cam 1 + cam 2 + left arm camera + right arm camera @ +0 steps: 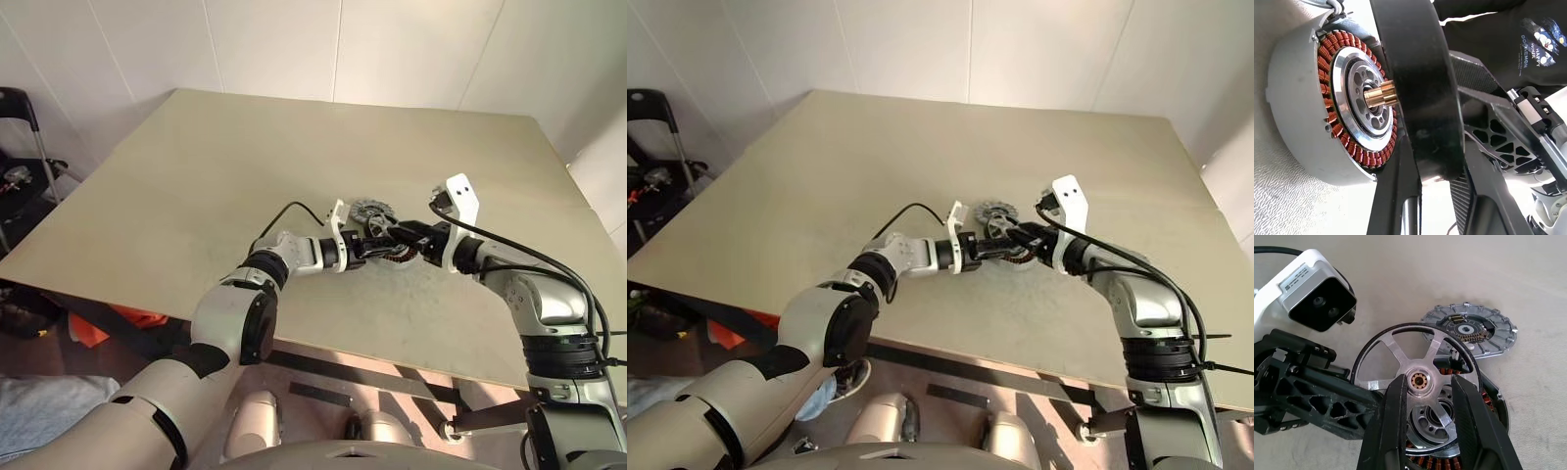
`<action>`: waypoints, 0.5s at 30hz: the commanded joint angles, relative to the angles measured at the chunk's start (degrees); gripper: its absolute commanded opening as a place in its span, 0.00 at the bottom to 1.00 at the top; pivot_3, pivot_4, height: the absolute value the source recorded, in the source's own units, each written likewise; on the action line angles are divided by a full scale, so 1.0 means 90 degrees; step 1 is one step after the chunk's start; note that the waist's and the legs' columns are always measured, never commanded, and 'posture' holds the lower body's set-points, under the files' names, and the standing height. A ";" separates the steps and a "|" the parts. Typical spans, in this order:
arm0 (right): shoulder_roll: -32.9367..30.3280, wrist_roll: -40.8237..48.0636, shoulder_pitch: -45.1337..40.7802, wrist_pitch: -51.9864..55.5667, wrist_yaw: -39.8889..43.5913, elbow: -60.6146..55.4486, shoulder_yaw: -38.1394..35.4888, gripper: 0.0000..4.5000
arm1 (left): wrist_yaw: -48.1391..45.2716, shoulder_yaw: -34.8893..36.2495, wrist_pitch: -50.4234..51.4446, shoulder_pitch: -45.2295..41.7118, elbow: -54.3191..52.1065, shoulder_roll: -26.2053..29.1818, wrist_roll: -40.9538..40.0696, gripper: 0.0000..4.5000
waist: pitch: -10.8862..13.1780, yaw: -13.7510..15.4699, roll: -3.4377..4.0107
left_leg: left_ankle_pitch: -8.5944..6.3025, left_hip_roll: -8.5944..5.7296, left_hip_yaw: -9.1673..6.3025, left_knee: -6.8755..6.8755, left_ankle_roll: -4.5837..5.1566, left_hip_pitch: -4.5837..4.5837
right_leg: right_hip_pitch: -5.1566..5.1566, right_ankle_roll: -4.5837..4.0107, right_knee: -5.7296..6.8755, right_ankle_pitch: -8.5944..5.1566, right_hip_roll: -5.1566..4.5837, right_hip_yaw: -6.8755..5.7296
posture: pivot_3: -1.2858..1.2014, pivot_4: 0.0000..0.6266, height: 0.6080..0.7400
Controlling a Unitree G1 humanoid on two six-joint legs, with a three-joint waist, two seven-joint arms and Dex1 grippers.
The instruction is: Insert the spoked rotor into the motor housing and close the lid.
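Between the two grippers, near the middle of the pale beige table [196, 166], the small flat spoked rotor [1415, 382] with black rim and pale silver-white spokes is held up on its edge, tilted, just in front of the open face of the motor housing [1308, 112]. This housing is the large round silver-grey part with a ring of red-copper windings around a metal centre, and a short brass-coloured shaft [1382, 94] stands out of the rotor's hub toward its open middle. The rotor's black rim passes close before this housing, but the rotor is not yet seated in the housing.

On the rotor's hub side, the right gripper [1425, 396] has its two black fingers partly apart, one at each side of the hub with its small brass centre. They lie against the spokes, but I cannot tell for sure if they press on them. The left gripper [370, 245] comes from the opposite side, pointing toward the right gripper. Its black lattice finger [1312, 396] reaches to the rotor's rim, and in the left wrist view the rim sits between its fingers, so it seems to grip the rotor by the rim.

Just beyond the right gripper's fingertips, the flat grey metallic lid [1471, 328] with ribbed, toothed rim lies on the table. It lies just behind the housing, not on it.
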 commanded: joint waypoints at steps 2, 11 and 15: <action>-0.0351 0.0017 -0.0064 -0.0039 0.0280 0.0085 -0.0040 0.35 | -0.0202 0.0070 -0.0151 -0.0361 -0.0138 -0.1006 -0.0059 0.09 | 0.0000 0.0005 0.0000 | 0.0000 0.0000 0.0000 0.0000 0.0000 0.0001 | 0.0002 0.0000 0.0000 0.0000 0.0000 0.0000 | 0.52 0.00 1.00; -0.0578 0.0050 -0.0377 -0.0027 0.0539 0.0123 0.0007 0.35 | -0.0236 0.0050 -0.0182 -0.0359 -0.0123 -0.1049 -0.0039 0.09 | 0.0000 0.0002 0.0000 | 0.0000 0.0000 0.0000 0.0000 0.0000 0.0000 | 0.0000 0.0000 0.0000 0.0000 0.0000 -0.0001 | 0.52 0.00 1.00; -0.0690 0.0218 -0.0642 0.0042 0.0780 0.0138 -0.0096 0.35 | -0.0245 0.0033 -0.0186 -0.0349 -0.0120 -0.1056 -0.0024 0.09 | 0.0000 0.0012 0.0000 | 0.0000 0.0000 0.0000 0.0000 0.0000 0.0000 | 0.0000 0.0000 0.0001 0.0000 0.0000 -0.0002 | 0.52 0.00 1.00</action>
